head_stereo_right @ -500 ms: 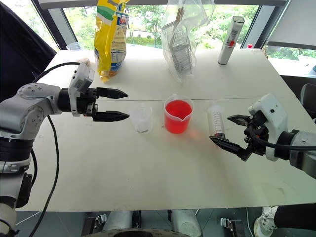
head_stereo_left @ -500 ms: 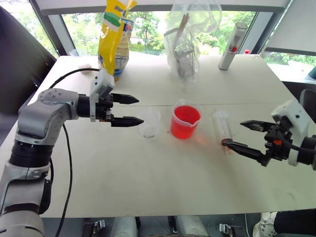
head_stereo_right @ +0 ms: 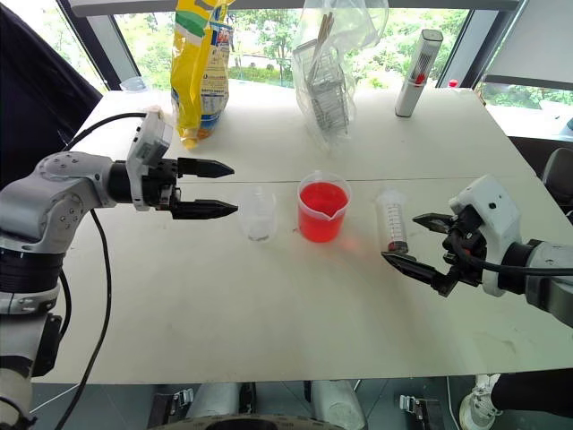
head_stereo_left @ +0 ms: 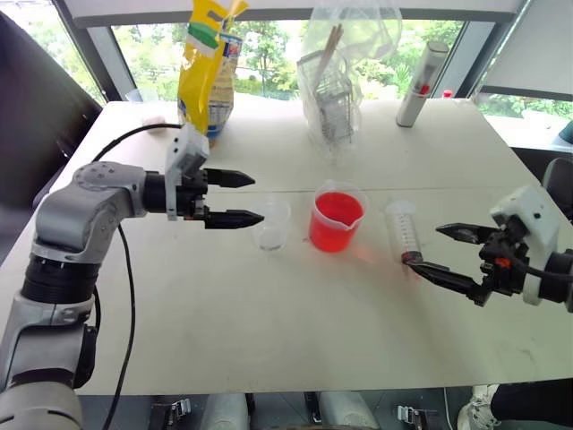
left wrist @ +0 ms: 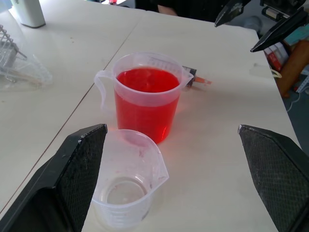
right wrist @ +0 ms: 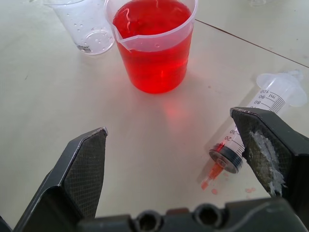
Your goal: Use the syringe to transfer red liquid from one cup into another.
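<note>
The syringe [head_stereo_left: 402, 231] lies on the white table, its reddish tip [right wrist: 212, 173] toward me with small red drops beside it. To its left stands the spouted beaker [head_stereo_left: 337, 218], nearly full of red liquid [left wrist: 145, 82]. The small clear cup [head_stereo_left: 270, 224] stands empty just left of the beaker. My left gripper [head_stereo_left: 257, 199] hovers open and level, fingertips pointing at the small cup from its left. My right gripper [head_stereo_left: 423, 246] is open just right of the syringe's tip end, with nothing between its fingers [right wrist: 263, 140].
At the back of the table stand a yellow snack bag [head_stereo_left: 208, 67], a clear plastic bag holding a wire rack [head_stereo_left: 340, 85] and a white-grey capped tube [head_stereo_left: 421, 85]. A seam [head_stereo_left: 448, 190] runs across the table behind the cups.
</note>
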`<state>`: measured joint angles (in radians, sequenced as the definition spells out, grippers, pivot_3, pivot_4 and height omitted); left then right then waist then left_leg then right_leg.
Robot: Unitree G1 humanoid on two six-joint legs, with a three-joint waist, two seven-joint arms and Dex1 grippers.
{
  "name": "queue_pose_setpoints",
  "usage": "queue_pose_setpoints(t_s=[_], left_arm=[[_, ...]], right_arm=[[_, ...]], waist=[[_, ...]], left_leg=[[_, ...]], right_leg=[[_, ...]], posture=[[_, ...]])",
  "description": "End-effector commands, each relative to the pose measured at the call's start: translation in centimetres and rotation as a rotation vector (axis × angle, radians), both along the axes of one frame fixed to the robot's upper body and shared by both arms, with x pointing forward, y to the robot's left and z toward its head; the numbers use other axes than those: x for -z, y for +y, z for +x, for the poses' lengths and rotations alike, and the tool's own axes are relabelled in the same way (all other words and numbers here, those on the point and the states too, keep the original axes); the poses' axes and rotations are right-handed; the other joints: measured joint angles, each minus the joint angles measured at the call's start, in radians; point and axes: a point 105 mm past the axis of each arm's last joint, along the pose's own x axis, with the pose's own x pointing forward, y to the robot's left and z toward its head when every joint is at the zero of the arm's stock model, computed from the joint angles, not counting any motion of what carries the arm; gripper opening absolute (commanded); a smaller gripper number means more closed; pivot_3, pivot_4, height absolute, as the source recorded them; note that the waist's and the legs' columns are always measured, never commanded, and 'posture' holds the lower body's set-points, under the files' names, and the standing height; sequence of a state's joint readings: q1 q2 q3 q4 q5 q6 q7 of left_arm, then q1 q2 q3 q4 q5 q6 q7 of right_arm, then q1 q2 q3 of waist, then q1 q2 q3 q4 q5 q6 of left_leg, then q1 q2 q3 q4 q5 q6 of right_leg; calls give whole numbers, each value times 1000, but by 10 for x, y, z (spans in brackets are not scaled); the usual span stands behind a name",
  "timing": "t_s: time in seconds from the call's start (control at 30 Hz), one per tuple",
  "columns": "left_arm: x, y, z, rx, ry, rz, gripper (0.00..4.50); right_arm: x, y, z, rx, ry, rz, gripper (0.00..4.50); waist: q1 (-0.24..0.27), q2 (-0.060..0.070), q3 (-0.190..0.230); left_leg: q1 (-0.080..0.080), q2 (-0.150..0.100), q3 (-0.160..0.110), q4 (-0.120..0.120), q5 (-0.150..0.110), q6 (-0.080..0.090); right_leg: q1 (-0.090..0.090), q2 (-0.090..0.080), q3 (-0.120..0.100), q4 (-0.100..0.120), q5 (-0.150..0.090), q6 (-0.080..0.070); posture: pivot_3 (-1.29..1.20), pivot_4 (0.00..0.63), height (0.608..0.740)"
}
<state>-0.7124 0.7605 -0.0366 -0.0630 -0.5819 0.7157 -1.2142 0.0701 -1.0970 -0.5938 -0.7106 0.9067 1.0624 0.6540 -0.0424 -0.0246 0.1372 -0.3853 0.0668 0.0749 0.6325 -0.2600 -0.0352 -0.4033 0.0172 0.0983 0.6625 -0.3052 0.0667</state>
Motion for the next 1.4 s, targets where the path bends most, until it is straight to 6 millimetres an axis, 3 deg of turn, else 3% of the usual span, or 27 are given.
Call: queue_pose_setpoints(t_s=[0.03,0.3,0.5,0.67,0.93,1.4], left_arm=[[-14,1,-5,7,-53,-24,4500],[-15,2,-3,4,-52,-24,4500],[-14,0,-1,9,-61,-21,4500],[-14,-4,3,20,-73,-31,4500],[-9,-10,4,25,-91,-47,4500],[0,-4,-6,-38,-93,-63,4500]], right_arm=[[-7,-3,1,6,-39,-7,4468],[-8,-1,1,13,-17,-10,4468],[-5,-13,16,128,91,-19,4468],[-6,-30,51,300,234,0,4468],[22,-34,107,500,587,95,4468],[67,-19,148,514,689,-76,4468]], waist=[[0,0,0],[0,0,0],[-2,0,0],[-3,0,0],[-2,1,0],[-3,1,0]], left_leg=[[0,0,0,0,0,0],[0,0,0,0,0,0],[1,0,0,0,0,0],[2,0,0,-1,0,0],[-1,0,3,-2,0,0],[-4,0,3,0,-1,1]], right_leg=[[0,0,0,0,0,0],[0,0,0,0,0,0],[0,0,0,0,0,0],[0,0,2,0,0,-1],[-6,0,5,0,0,-1],[-9,0,3,2,0,-1]], posture=[[0,150,739],[0,150,739],[0,150,739],[0,150,739],[0,150,739],[0,150,739]])
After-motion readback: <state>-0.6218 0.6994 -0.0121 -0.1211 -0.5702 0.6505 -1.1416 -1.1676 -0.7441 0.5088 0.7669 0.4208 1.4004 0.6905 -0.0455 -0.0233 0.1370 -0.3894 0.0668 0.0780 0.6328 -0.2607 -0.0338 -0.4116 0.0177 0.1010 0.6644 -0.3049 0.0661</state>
